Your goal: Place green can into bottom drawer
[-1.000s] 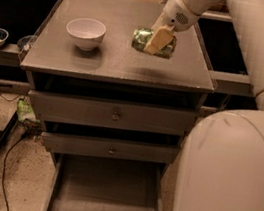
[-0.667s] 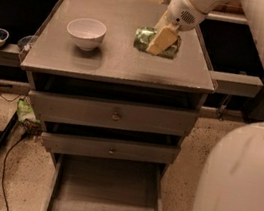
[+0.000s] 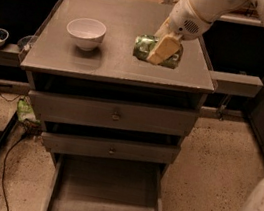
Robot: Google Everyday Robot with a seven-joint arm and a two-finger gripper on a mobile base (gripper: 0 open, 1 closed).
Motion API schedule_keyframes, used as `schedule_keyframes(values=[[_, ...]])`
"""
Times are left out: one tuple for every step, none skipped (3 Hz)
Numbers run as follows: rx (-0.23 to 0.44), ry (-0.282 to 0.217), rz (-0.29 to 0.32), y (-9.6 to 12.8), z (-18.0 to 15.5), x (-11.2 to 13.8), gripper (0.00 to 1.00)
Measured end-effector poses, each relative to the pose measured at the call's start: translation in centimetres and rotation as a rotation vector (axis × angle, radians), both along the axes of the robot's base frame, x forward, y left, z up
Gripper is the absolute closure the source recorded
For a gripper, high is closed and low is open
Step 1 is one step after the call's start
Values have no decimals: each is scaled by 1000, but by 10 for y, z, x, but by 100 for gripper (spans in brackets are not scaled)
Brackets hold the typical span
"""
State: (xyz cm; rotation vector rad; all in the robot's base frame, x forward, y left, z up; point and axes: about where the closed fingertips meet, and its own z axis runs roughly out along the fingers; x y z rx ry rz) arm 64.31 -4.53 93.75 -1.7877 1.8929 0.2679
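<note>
**op_asks:** Where's the green can relative to the gripper, and does it have a grip on it?

**reply:** Your gripper [image 3: 157, 52] is over the right half of the cabinet top [image 3: 113, 66], roughly 3 o'clock from the middle of that top. The white arm [image 3: 202, 11] comes down to it from about 1 o'clock. The green can [image 3: 143, 47] is right in the gripper, lying on its side with its long axis running 9 to 3. You can see one pale finger [image 3: 164, 46] crossing the front of the can at a slant. The other finger is hidden behind the can. A green end sticks out on each side of that finger, more at 9 o'clock than at 3. So the gripper looks clamped on the can around its middle. The can is held up clear of the top, not touching it.

**op_asks:** And the drawer?

**reply:** The bottom drawer [image 3: 106, 194] is pulled out at floor level, straight toward 6 o'clock from the can, with its flat grey floor showing. The can is well apart from it. The two shallower drawers [image 3: 115, 115] with small knobs sit between them. The white bowl [image 3: 86, 32] stands upright on the top at 9 o'clock from the can, not touching it.
</note>
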Motion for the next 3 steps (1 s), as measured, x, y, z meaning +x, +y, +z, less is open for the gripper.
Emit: schedule_keyframes(values=[[11,-5,-33,-11,0,11,100],[27,-23,-70,-13,14,-18,100],[56,-12,-104,-12,18,-71,100]])
